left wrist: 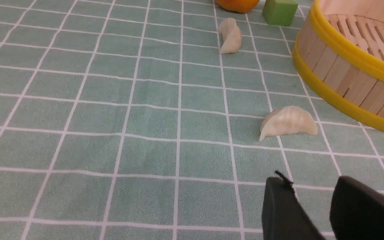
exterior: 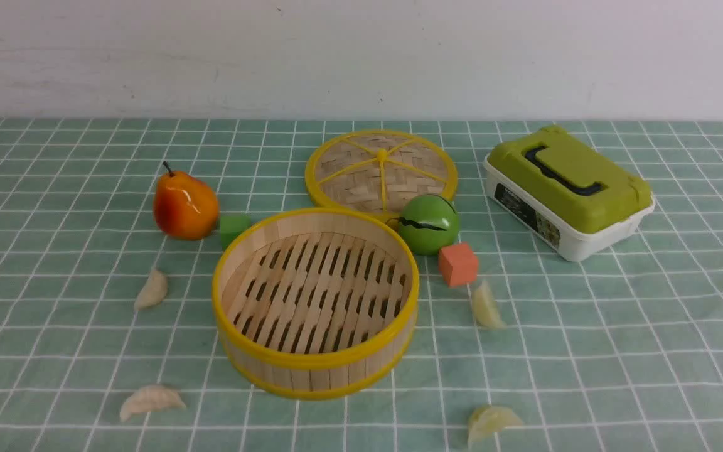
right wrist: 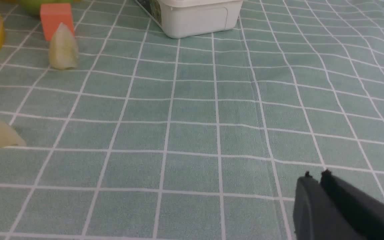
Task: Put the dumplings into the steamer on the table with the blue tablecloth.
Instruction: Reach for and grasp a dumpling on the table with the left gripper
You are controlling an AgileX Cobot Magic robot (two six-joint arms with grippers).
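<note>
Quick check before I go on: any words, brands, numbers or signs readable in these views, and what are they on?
No text here is legible.
Sticker on the side of the white box with the green lid: a dark label with pale print and a small picture, too small and blurred to read.
Nothing else in the three views shows any writing.

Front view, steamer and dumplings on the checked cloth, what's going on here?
Nothing is being handled yet. The bamboo steamer sits empty, with its lid lying behind it. All four dumplings lie on the tablecloth around it, two on each side. The left gripper is open and empty, facing the near-left dumpling. The right gripper is shut and holds nothing.
</note>
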